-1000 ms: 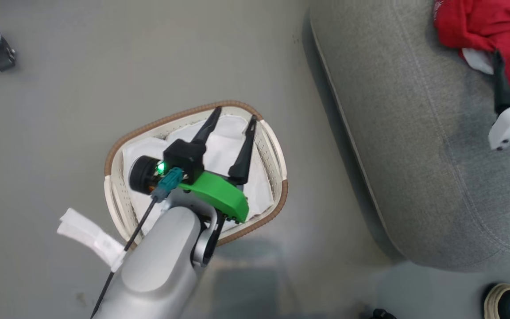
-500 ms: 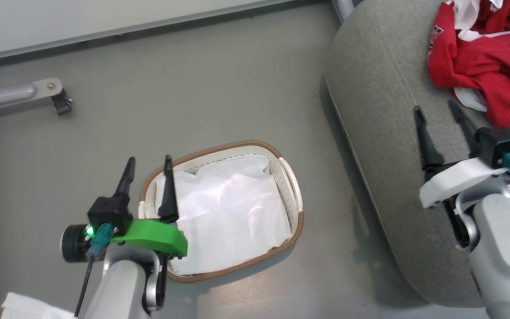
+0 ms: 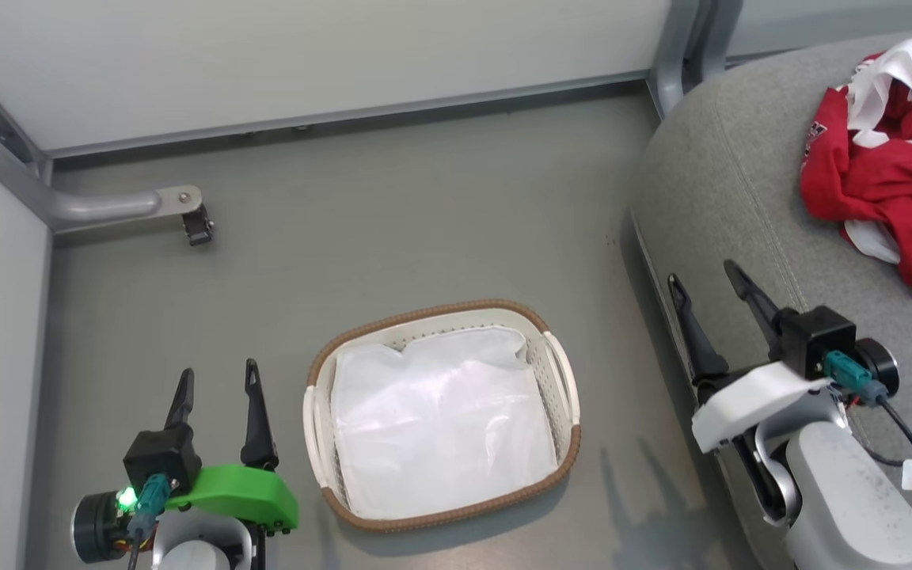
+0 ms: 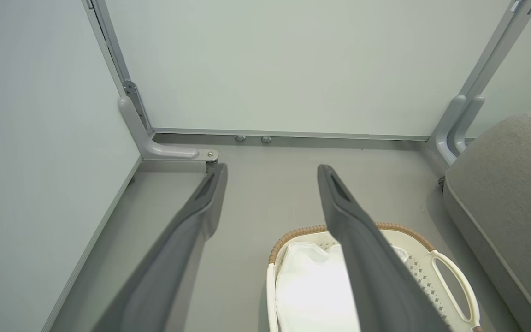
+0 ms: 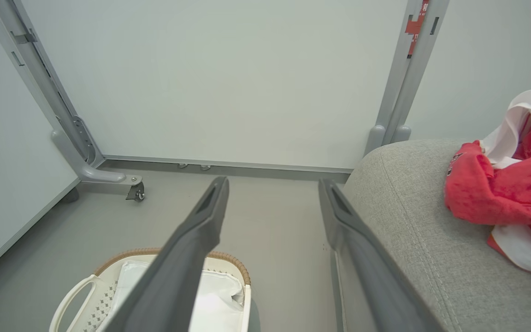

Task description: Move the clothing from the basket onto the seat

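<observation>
Clothing (image 3: 891, 186): red-and-white jersey, crumpled on seat (image 3: 741, 198), far right; cut off by head view's right edge; lettering too small to read.
Basket (image 3: 563, 372): on floor (image 3: 393, 229) between both arms, apart from seat; white liner (image 3: 440, 427) inside.
Left gripper (image 3: 218, 368): fingers spread, holding nothing, just left of basket.
Right gripper (image 3: 701, 272): fingers spread, holding nothing, at seat's edge, apart from clothing.
Head view adds: whole basket outline, both handles, both arms together.
Left wrist view adds: one basket handle close up, seat corner; basket cut by bottom edge, partly behind a finger.
Right wrist view adds: clothing's white fold standing up, red sticker (image 5: 415, 23) on frame post; print unreadable.
Caster foot (image 3: 196, 226): on floor far left, near wall.
</observation>
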